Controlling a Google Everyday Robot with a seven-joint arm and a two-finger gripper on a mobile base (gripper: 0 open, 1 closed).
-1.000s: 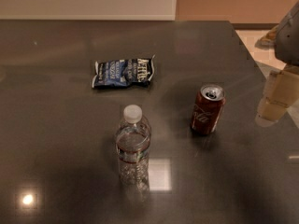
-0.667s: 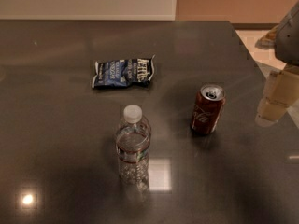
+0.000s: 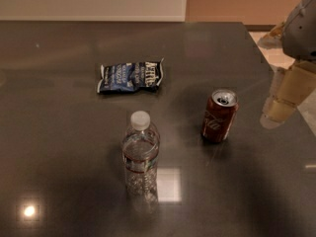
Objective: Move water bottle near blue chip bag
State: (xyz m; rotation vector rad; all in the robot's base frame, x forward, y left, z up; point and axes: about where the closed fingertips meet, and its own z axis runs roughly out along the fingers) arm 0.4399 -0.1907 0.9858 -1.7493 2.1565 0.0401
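Note:
The water bottle [image 3: 141, 152] stands upright on the dark table, in the lower middle of the camera view, with its white cap on. The blue chip bag [image 3: 130, 76] lies flat farther back and a little to the left, well apart from the bottle. My gripper [image 3: 285, 102] is at the right edge of the view, above the table's right side, far from the bottle and to the right of the soda can. It holds nothing that I can see.
A red soda can [image 3: 219, 115] stands upright, open, to the right of the bottle. The dark table [image 3: 59, 132] fills most of the view; its right edge runs near the gripper. A pale wall lies behind the far edge.

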